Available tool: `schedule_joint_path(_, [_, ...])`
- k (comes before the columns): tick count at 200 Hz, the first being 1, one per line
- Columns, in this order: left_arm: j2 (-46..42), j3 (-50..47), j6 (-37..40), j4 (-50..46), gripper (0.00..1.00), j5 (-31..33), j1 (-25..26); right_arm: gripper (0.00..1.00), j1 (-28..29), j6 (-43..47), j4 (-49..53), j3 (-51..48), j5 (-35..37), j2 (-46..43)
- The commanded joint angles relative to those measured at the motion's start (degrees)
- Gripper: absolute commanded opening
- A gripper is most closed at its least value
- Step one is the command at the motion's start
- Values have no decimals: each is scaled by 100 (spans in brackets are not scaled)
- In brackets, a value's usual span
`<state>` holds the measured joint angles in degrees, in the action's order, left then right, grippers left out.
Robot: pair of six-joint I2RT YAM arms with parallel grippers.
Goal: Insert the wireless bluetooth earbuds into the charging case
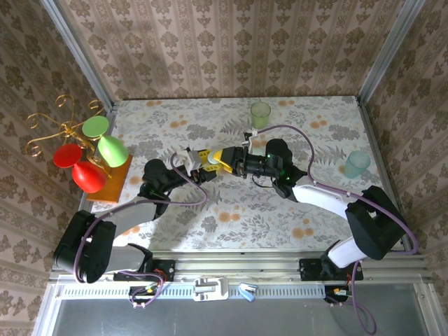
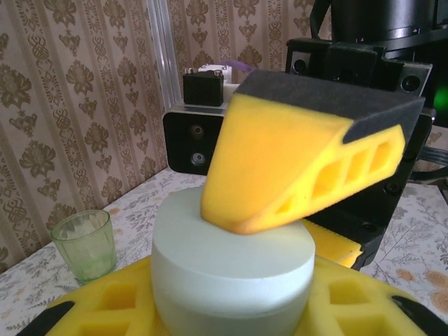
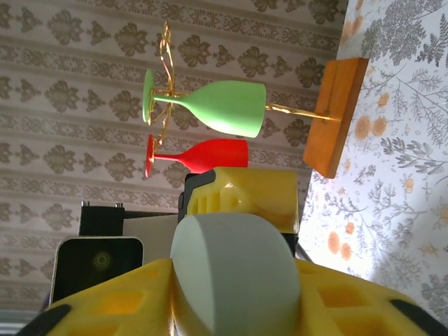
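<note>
— Where is the charging case (image 2: 231,269)?

— Over the middle of the flowered tabletop (image 1: 238,210), right where the two arms meet. It is a pale mint, round piece with a flat top.

— Which claw has it?

— The left claw (image 1: 201,159) is clenched on it. From the left wrist, the case sits between that claw's two yellow fingers (image 2: 80,308), flat face up.

— And the right claw (image 1: 224,158)?

— One of its yellow fingers (image 2: 301,168) lies across the case's top face and touches it. The other shows lower down, behind the case. From the right wrist, the case stands between its fingers as well. Whether it is squeezing or only resting there, I cannot tell.

— What else is on the tabletop?

— A green cup (image 1: 260,114) stands near the far edge and a pale blue cup (image 1: 357,164) near the right edge. At the left is a gold wire stand (image 1: 66,129) on a wooden base (image 1: 115,180), carrying a green goblet (image 1: 110,149) and a red goblet (image 1: 89,176). All of these are well apart from the case.
</note>
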<state>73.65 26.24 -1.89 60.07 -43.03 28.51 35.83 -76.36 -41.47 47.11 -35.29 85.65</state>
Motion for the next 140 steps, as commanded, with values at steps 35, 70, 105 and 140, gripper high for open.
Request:
schedule_joint_path(35, [-153, 165, 9, 191, 45, -97, 37, 21, -36, 146, -81, -182, 103, -50])
schedule_joint_path(70, [-312, 31, 506, -573, 80, 74, 61, 20, -210, 904, 1073, -323, 855, -482])
schedule_joint_path(105, [-484, -154, 1271, -1714, 94, 273, 110, 20, -408, 1615, 2592, -534, 2065, -764])
schedule_joint_path(140, [-517, -93, 1798, -2913, 98, 450, 343, 19, -445, 2025, 3518, -617, 2920, -628])
